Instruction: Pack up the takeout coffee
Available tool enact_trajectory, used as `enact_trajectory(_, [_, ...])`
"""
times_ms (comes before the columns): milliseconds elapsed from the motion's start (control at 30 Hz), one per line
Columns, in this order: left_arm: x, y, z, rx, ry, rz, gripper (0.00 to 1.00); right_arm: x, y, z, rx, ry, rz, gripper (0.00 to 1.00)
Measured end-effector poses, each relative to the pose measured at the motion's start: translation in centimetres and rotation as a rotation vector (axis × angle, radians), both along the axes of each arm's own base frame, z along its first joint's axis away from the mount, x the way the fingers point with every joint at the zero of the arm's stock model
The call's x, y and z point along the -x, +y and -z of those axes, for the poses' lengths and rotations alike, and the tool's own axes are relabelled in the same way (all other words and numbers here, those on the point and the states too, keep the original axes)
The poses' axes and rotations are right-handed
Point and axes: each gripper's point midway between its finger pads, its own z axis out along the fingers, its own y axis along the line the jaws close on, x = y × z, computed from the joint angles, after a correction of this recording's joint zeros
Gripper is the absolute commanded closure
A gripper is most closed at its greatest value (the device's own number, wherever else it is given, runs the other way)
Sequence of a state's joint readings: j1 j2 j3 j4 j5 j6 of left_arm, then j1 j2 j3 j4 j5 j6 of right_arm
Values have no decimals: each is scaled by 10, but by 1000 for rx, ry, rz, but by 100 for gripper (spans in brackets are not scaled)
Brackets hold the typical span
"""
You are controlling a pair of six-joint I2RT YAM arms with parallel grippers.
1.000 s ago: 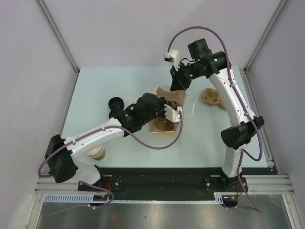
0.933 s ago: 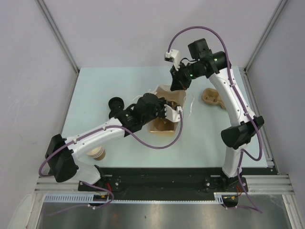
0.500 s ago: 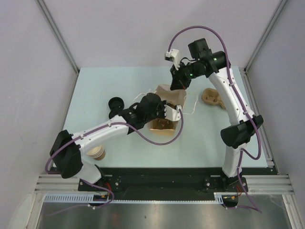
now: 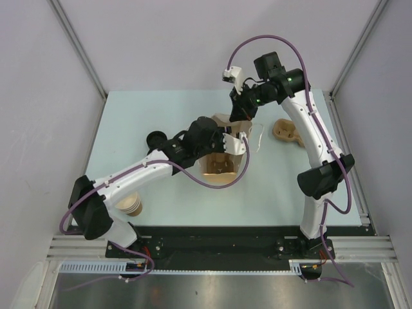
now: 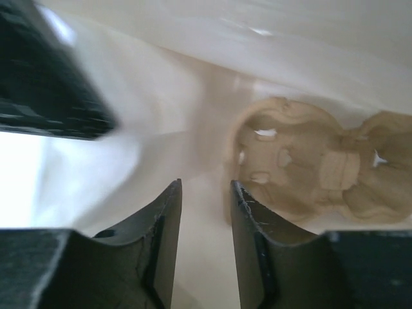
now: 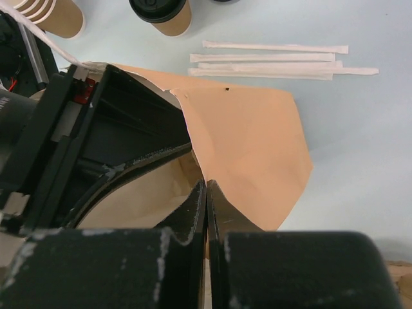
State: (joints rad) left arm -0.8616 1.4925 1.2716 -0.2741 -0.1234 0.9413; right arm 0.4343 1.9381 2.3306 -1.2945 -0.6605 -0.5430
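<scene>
Parted within the last second, your left gripper (image 5: 205, 187) now stands partway open and empty just inside the paper bag's mouth, above the pulp carrier (image 5: 302, 161) lying on the bag's floor. Your left arm stretches forward from its base, wrist tipped down into the bag's mouth. Your right gripper (image 6: 206, 183) is pinched tight on the bag's rim, its arm arched high above. The takeout coffee (image 4: 155, 138) stands upright on the table (image 4: 129, 109), just left of the bag, lid on. Expect it to be light, with a paper wall that crushes easily and a lid that may pop. Grasp the body below the lid, gently, and keep it upright.
</scene>
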Motion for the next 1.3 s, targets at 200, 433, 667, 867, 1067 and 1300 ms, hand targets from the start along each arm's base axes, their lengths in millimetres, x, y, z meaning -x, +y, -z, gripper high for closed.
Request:
enact_trajectory(200, [-3, -4, -19, 33, -25, -2, 57, 0, 0, 0, -2, -2, -1, 100])
enact_trajectory(433, [-3, -4, -34, 51, -23, -8, 55, -1, 1, -4, -7, -12, -1, 100])
enact_trajectory(667, [3, -2, -21, 3, 40, 4, 56, 0, 2, -3, -6, -12, -3, 100])
enact_trajectory(867, [3, -4, -2, -53, 89, 8, 52, 0, 3, -3, -6, -12, -6, 100])
enact_trajectory(1067, [1, -5, 21, -110, 132, 9, 50, 5, 8, -4, -7, -11, -21, 100])
enact_trajectory(1300, [-4, -9, 33, -141, 148, 11, 55, 7, 11, -4, -9, -11, -30, 100])
